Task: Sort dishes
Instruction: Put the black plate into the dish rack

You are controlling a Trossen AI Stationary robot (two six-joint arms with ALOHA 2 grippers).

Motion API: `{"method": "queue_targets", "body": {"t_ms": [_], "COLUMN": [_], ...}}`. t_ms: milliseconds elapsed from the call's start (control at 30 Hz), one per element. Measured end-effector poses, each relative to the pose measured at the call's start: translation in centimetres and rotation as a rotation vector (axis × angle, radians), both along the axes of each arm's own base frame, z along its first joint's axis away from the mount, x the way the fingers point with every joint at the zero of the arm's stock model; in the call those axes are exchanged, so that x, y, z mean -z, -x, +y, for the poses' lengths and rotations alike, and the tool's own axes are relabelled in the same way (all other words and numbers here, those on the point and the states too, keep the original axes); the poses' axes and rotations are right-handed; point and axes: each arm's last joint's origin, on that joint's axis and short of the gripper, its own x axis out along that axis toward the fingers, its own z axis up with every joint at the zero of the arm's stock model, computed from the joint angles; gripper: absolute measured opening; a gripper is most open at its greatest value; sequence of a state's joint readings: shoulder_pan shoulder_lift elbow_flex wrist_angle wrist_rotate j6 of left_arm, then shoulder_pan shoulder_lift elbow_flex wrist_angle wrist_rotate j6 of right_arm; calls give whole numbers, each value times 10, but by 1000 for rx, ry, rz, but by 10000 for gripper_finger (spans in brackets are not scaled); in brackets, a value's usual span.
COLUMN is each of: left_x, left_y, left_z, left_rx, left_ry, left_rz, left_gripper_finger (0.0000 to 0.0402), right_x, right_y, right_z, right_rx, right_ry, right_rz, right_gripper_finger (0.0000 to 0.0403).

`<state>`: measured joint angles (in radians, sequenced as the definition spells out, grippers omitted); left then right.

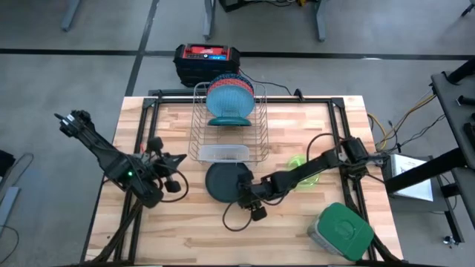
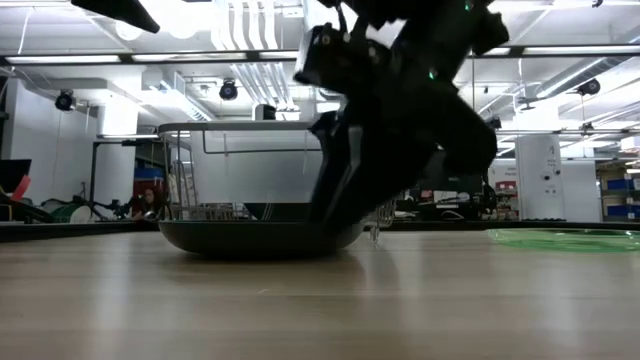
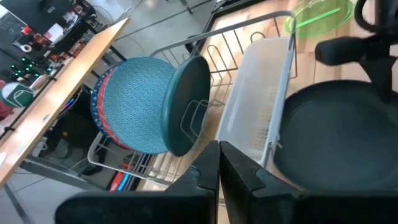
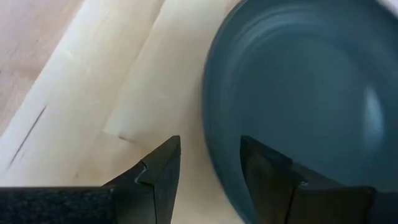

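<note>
A dark green plate [image 1: 221, 182] lies flat on the table in front of the wire rack [image 1: 260, 130]; it also shows in the low view [image 2: 250, 235]. My right gripper [image 4: 211, 149] is open at the plate's right rim [image 4: 211, 93], one finger over the plate's inside and one outside over the table. The rack holds several plates upright, a light blue one [image 3: 134, 102] and a dark green one [image 3: 186, 106] among them. A neon-green plate [image 1: 298, 163] sits under my right arm. My left gripper [image 3: 219, 163] is shut and empty, left of the plate [image 1: 177, 176]. My right gripper comes at the plate's right rim [image 4: 208, 124] slanting down, with a finger on either side of it. The fingers are apart, and I cannot tell whether either one touches the plate. The plate lies flat on the table.
A white plastic tray [image 1: 223, 153] lies at the rack's near side, just behind the plate. A grey container with a green lid [image 1: 343, 230] stands at the near right corner. A black and red box [image 1: 208, 59] sits beyond the table's far edge.
</note>
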<state>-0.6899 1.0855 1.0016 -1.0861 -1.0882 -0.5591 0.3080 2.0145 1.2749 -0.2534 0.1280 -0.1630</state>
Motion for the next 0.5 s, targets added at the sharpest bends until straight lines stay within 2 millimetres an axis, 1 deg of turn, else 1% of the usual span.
{"method": "queue_targets", "body": {"t_ms": [100,200,300,433,500], "left_x": [1,3,4,6,7], "left_y": [-3,-6,-9,-12,-13], "left_z": [-3,-6,-8,-11,-12], "left_rx": [3,8,12,14,17], "left_ry": [5,0,-2,-4,-9], "left_rz": [-9,-5,-3,-6,-2], "left_gripper_finger": [0,0,0,0,0], "right_x": [7,15,18,19,17], "right_y": [-4,-7,-12,-17,-16], "right_z": [2,3,6,8,10], "right_rx": [6,7,0,-10,-11], "right_ry": [-2,7,6,21,31], "right_rz": [9,25,21,9,2], "right_gripper_finger": [154,135,95,20,10]}}
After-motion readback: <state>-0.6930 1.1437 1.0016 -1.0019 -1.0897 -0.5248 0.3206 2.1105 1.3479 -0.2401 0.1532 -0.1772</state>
